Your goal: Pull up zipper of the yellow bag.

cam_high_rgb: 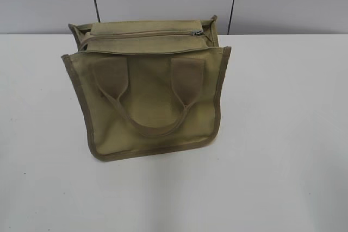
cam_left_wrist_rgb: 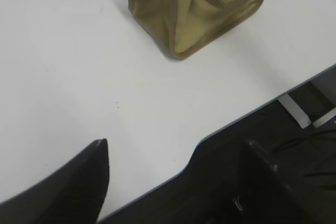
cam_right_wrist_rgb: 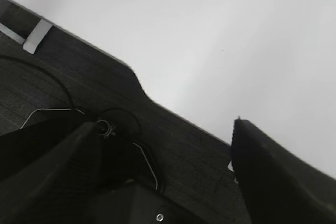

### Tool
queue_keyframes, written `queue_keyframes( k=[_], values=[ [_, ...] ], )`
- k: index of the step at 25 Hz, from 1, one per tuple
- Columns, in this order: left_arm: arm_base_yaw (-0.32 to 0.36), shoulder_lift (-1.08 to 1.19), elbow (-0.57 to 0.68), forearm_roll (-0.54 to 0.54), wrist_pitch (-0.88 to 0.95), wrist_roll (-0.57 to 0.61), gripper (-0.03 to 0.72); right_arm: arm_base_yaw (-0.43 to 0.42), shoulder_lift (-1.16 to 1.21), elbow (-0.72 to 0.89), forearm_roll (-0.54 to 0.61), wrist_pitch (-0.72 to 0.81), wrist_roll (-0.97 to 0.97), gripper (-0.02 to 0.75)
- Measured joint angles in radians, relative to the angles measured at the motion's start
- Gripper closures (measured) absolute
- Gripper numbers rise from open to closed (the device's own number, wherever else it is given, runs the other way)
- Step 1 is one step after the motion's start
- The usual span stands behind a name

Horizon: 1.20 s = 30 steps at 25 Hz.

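The yellow bag stands on the white counter, its handles facing the exterior camera. The zipper runs along its top, with the small metal pull at the right end. The left tool hangs over the counter's near edge with its fingers spread, well apart from the bag. The right tool is likewise spread wide at the counter edge, bag unseen there.

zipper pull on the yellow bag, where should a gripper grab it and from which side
Judging by the exterior view, pinch the small silvery zipper pull itself, coming down from above. It lies at the right end of the zipper on the top of the yellow bag, so the right gripper, now open and away from the bag, probably suits best.
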Motion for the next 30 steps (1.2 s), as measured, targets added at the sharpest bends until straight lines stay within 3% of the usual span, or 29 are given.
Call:
queue_keyframes(
  k=[8, 21, 24, 30],
  values=[
    [0.0, -0.012, 0.094, -0.027, -0.135, 0.0, 0.116, 0.0, 0.003, 0.039, -0.034, -0.085, -0.018, 0.15],
    [0.002, -0.012, 0.105, -0.028, -0.168, 0.0, 0.116, -0.005, 0.005, 0.04, -0.032, -0.09, -0.026, 0.151],
    [0.074, -0.013, 0.105, -0.028, -0.168, 0.0, 0.116, -0.08, 0.005, 0.04, -0.015, -0.091, -0.026, 0.151],
    [0.357, -0.048, 0.105, -0.028, -0.169, 0.0, 0.116, -0.387, 0.003, 0.04, 0.034, -0.092, -0.026, 0.151]
  ],
)
